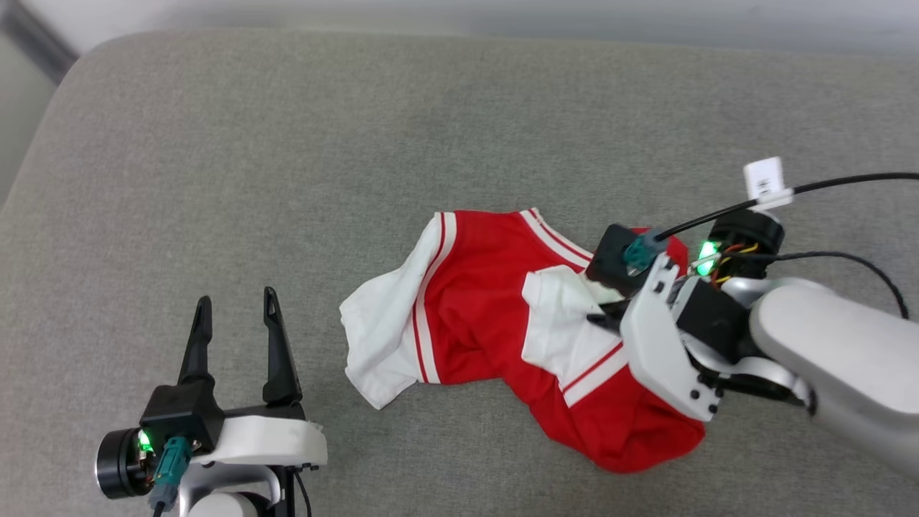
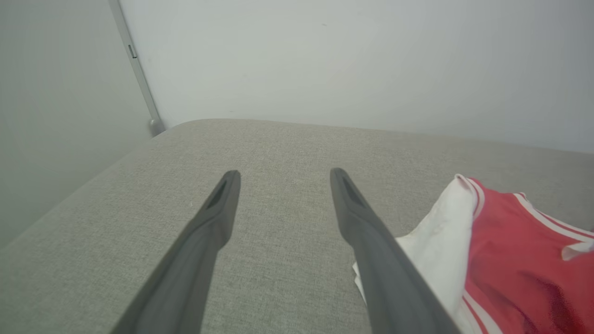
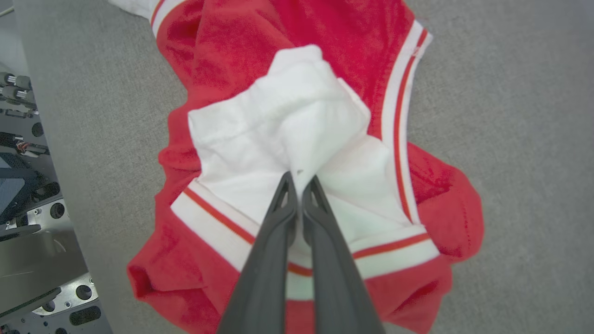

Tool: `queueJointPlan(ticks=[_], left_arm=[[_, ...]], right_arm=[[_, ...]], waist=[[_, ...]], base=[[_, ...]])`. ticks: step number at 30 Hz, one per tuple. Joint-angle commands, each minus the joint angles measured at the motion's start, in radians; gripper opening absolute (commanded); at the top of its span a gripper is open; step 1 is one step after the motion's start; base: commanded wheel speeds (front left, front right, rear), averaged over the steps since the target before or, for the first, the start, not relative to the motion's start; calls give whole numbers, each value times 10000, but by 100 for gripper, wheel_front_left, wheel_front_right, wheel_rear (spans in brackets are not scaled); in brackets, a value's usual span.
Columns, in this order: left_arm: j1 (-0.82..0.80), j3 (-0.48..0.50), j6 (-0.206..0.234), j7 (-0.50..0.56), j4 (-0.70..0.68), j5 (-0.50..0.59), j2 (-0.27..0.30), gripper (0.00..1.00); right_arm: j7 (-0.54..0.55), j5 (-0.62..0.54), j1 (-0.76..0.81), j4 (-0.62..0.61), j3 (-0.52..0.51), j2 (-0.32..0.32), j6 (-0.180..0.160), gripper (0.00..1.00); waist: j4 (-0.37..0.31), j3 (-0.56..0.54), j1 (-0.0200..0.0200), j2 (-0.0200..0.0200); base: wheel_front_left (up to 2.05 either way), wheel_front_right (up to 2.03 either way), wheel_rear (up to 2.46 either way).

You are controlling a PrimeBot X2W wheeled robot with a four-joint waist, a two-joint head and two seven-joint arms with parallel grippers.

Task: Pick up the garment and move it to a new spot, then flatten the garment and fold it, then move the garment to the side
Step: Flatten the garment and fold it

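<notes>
the head view shows the right hand's fingertips poking out past its pale wrist, and the right wrist view shows the right hand point(image 3: 300, 177) pinching a puffed white fold of the garment point(image 1: 481, 316) (soft crumpled red cloth, striped trim), which lies on the grey woven surface point(image 1: 287, 158), with the left hand point(image 1: 238, 297) spread nearby.

Grey woven cloth covers the padded counter point(image 1: 287, 129), whose edges and corner are rounded and soft, before a plain pale wall point(image 2: 352, 60). A thin grey strip point(image 2: 138, 74) runs down to the counter's far corner, where a dimmer wall point(image 2: 55, 93) begins. The light is even and flat, leaving only faint shadows on the cloth.
</notes>
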Motion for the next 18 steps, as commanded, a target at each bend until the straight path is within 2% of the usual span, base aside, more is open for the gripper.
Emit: queueJointPlan(ticks=[1,6,10,14,18], left_arm=[[202,144,-85,-25,29,121,-65,100],[402,429,-332,-25,-37,307,-242,100],[435,552,-503,-25,-91,414,-366,100],[239,545,-687,-25,-52,518,-488,100],[36,499,-777,-25,53,563,-550,100]], right_arm=[[-534,139,-132,-151,-129,-284,-7,0],[-1957,841,286,-393,-1355,-1087,-7,0],[-2472,1209,785,78,-2481,-1722,-7,0],[-2615,1614,1335,1420,-3465,-2077,-7,0],[-2728,1713,1803,3169,-4023,-2058,-5,0]], waist=[[-217,-222,0,0],[-455,-339,0,0],[-534,-182,0,0],[-473,130,0,0],[-314,404,0,0]], base=[[0,0,0],[0,0,0],[0,0,0],[0,0,0],[0,0,0]])
